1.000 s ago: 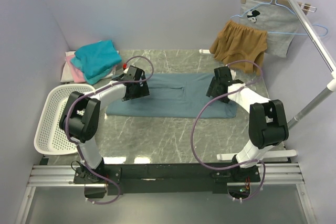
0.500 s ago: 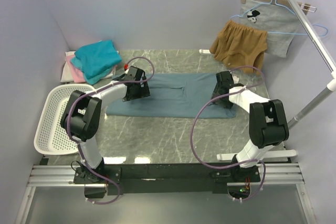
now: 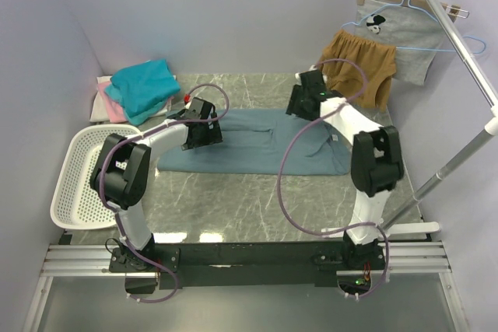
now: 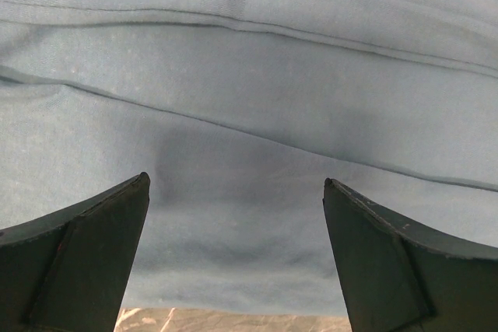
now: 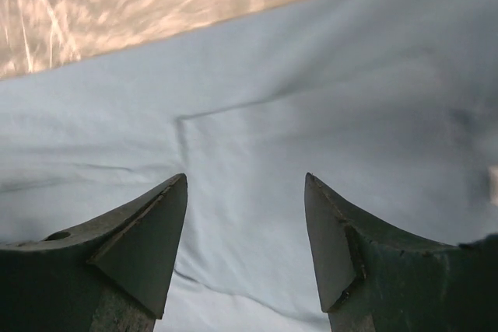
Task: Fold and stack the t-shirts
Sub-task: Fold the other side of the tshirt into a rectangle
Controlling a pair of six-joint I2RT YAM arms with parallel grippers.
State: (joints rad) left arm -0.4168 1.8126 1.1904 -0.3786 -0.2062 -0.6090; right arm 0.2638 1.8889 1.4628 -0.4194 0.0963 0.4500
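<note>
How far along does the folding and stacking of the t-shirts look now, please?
Done: the teal tee, pink tee and white tee lie piled at the far left corner. In hand: the grey-blue tee lies partly folded; left gripper and right gripper hover open over it, empty. Left: finish folding it and add it to the pile.

White basket (image 3: 74, 184) at left; mustard shorts (image 3: 358, 60) hanging far right.

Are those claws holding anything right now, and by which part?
Nothing: the left gripper and right gripper are both open over the grey-blue t-shirt.
</note>
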